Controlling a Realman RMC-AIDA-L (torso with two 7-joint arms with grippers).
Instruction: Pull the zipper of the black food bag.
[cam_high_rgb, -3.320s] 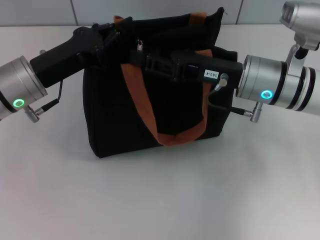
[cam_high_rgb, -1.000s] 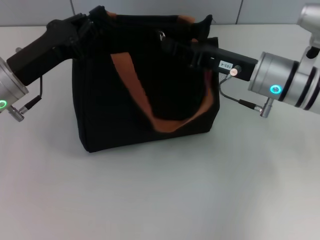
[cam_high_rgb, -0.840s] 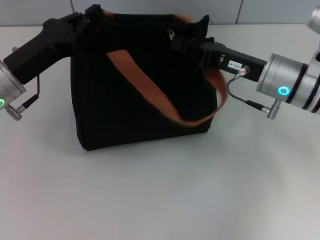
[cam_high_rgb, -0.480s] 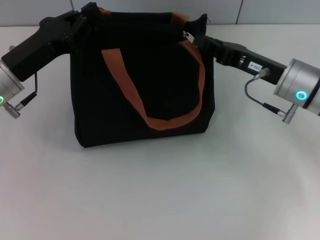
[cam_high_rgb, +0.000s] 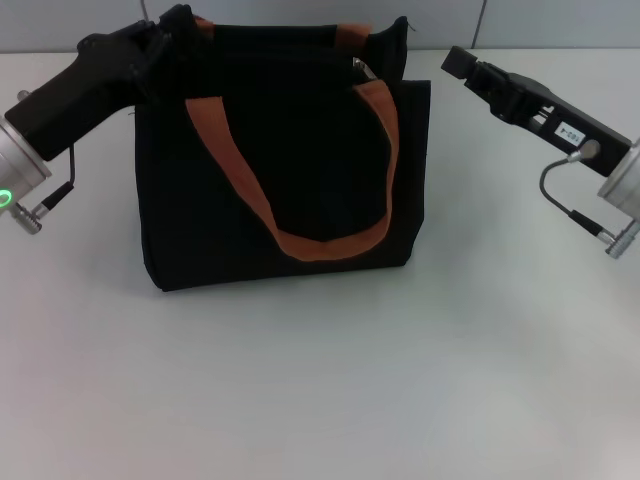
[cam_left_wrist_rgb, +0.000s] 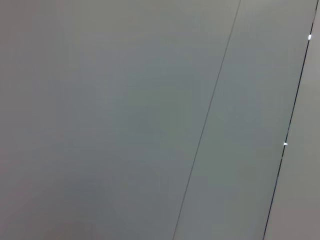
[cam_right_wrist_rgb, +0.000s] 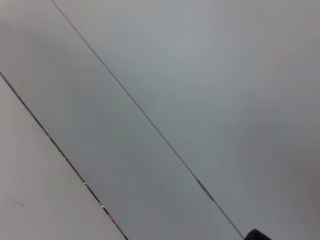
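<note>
The black food bag (cam_high_rgb: 280, 170) was matt woven cloth, its handles (cam_high_rgb: 300, 240) a coarser orange-brown webbing. Near my right pincer (cam_high_rgb: 458, 62), the zipper (cam_high_rgb: 360, 66) gave a small metallic glint. My pincers' housings were matt black plastic, my wrists brushed silver metal. The table (cam_high_rgb: 320, 390) looked smooth, pale and dull.

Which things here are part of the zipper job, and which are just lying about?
Job:
- bag
- zipper, at the bag's top edge, near its right end
- left hand, at the bag's top left corner
- right hand, off the bag, to its right

Lying about:
- nothing else on the table
</note>
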